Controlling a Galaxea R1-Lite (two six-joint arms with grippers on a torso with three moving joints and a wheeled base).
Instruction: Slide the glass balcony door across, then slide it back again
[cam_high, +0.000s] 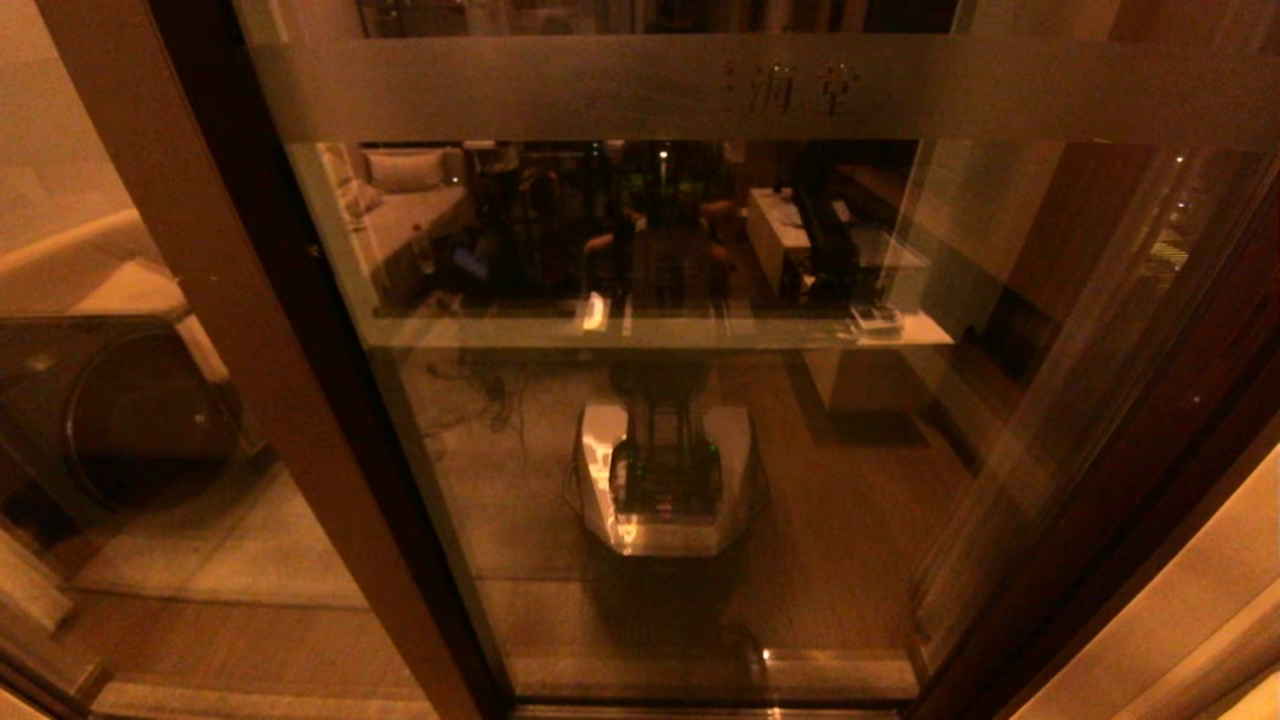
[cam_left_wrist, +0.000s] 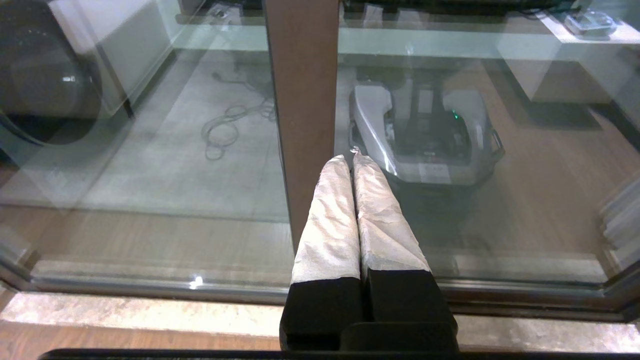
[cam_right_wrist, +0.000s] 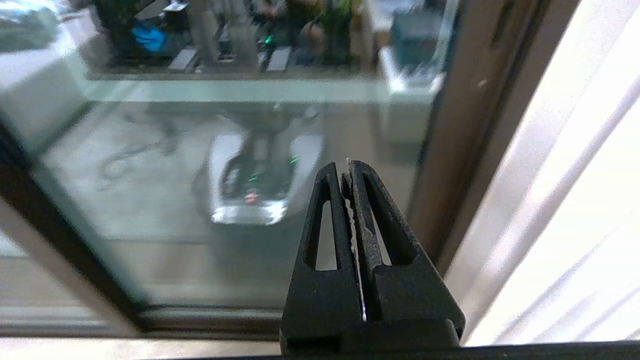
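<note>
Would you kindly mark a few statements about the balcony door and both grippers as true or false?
1. The tall clear glass balcony door in a dark brown frame bears a frosted band with etched characters. True.
2. The right gripper is clamped on the frame. False: it is shut on nothing, in front of the glass.
3. The left gripper has white-wrapped fingers pressed together. True.
4. The glass is shattered. False: it is whole, mirroring the robot's base.
5. Either gripper shows in the head view. False: neither does.
</note>
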